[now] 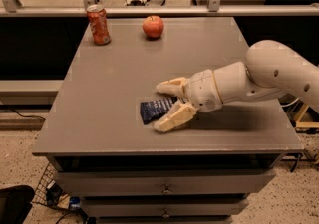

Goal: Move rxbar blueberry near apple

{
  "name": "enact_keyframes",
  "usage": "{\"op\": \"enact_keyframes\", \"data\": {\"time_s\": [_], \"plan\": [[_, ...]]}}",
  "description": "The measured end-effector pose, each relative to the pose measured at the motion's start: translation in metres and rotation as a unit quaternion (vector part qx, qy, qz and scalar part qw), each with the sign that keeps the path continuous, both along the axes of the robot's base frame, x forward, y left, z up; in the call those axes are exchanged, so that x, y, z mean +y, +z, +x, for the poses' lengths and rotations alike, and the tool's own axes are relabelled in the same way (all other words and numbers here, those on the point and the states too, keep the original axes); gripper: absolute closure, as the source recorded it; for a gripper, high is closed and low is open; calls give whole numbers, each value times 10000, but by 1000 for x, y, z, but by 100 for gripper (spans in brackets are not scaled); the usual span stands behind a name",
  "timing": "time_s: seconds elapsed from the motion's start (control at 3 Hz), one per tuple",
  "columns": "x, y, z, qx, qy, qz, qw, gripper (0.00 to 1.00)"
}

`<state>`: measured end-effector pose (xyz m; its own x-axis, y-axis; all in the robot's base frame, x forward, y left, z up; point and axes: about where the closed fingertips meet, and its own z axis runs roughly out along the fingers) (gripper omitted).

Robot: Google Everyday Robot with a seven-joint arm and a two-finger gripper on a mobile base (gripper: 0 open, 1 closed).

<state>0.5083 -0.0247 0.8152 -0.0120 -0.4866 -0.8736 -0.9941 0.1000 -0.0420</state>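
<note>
The rxbar blueberry is a flat dark navy wrapper with white lettering, lying on the grey table near its front edge. My gripper reaches in from the right, open, with one cream finger behind the bar and the other finger in front of it, so the bar's right end lies between them. The apple is round and red, standing at the table's far edge, well apart from the bar.
An orange-red soda can stands upright at the far left, left of the apple. A metal rail runs behind the table. Drawers sit under the tabletop. My white arm spans the right side.
</note>
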Motion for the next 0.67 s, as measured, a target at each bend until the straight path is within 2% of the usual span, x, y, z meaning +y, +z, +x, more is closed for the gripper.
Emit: {"op": "enact_keyframes", "data": {"time_s": [0.33,0.67], "plan": [[0,4,0,0,1,0,10000,88],[0,5,0,0,2,0,10000,100]]}}
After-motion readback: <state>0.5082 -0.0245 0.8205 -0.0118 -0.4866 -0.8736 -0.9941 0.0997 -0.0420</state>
